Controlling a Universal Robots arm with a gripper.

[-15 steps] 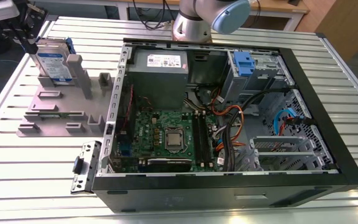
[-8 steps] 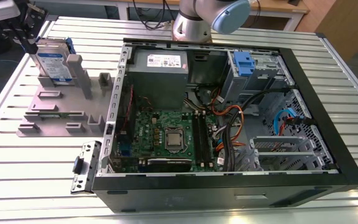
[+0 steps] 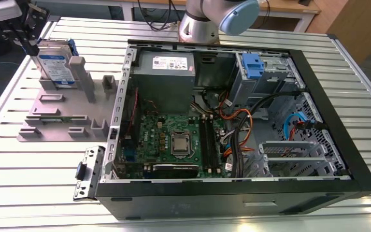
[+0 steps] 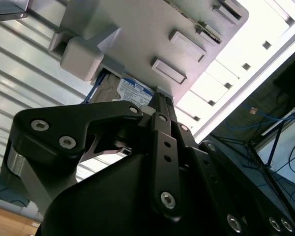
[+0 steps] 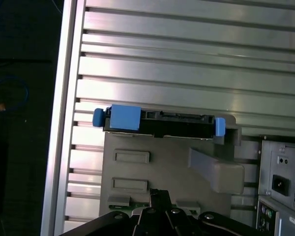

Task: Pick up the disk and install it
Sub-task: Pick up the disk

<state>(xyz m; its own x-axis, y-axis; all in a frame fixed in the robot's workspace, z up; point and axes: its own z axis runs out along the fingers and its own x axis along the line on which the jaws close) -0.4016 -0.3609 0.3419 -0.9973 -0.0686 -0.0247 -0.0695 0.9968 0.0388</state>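
Exterior view: the flat silver-grey disk in its blue plastic caddy [image 3: 56, 65] stands upright in a grey slotted fixture [image 3: 50, 121] beside the open black computer case [image 3: 237, 199]. The black gripper [image 3: 23, 35], clenched on nothing, hovers near the disk's top edge.

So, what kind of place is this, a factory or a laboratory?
Most likely a robotics laboratory or workshop, not a factory line. A robot arm rises behind an open computer case on a slotted aluminium table, and a grey fixture holds the disk upright.
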